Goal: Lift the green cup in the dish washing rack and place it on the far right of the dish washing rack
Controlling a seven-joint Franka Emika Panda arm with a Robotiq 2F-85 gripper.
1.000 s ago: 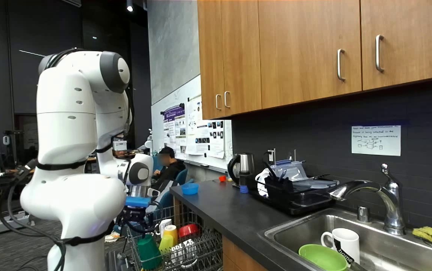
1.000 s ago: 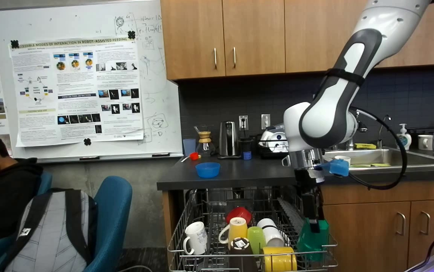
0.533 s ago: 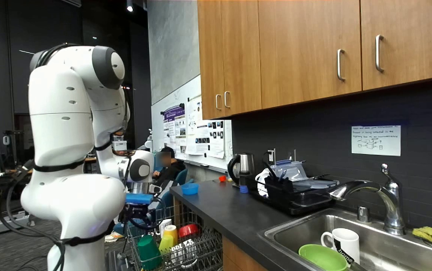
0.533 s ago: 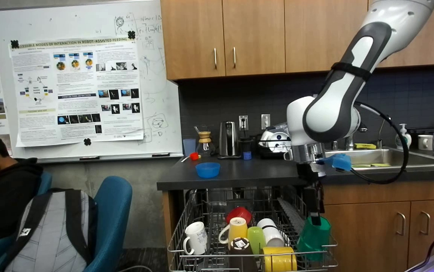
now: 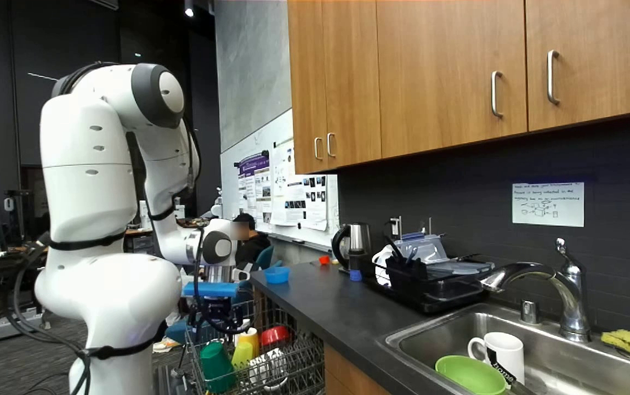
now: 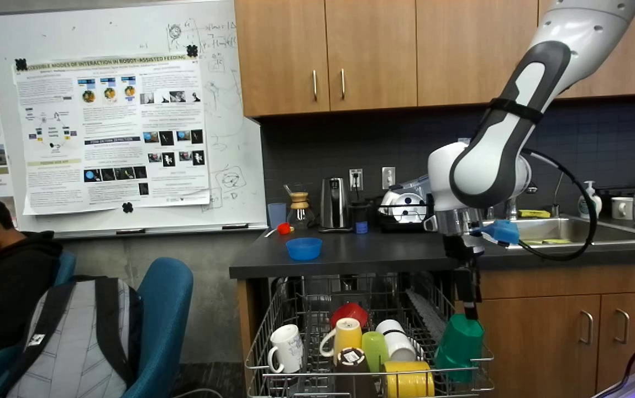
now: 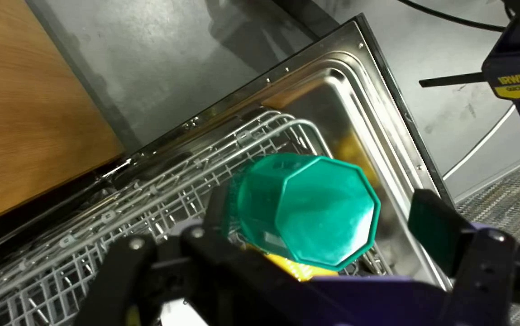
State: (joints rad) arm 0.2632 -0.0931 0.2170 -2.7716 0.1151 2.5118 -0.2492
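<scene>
Green cup [image 6: 459, 351] in the rack [image 6: 306, 375], front right corner in an exterior view, base up, leaning slightly. Claw [image 7: 325, 213] just above it, fingers spread wide, well apart, one on each side of the green cup in the wrist view. In an exterior view a fingertip overlaps the cup's top; touching or just beside, can't tell. Other dishes in the rack, going left from the green cup in an exterior view: yellow cup [image 6: 409, 379] near the front, tipped mug [image 6: 401, 348] behind it, lime cup [image 6: 374, 351] just beside that, yellow mug [image 6: 347, 334] with its handle to the left, dark cup [image 6: 352, 373] in front of the yellow mug, white mug [image 6: 287, 348] near the left side. Red bowl [image 6: 350, 315] behind the yellow mug. Blue bowl [image 6: 304, 250] on the surface [image 6: 372, 257] in both exterior views, kettle [image 6: 334, 204] farther back. Sink [image 5: 430, 336] holds a light-green bowl [image 5: 469, 374] and a black-and-white mug [image 5: 505, 354], close together. Person [image 6: 2, 298] seated at the left of an exterior view, face blurred.
</scene>
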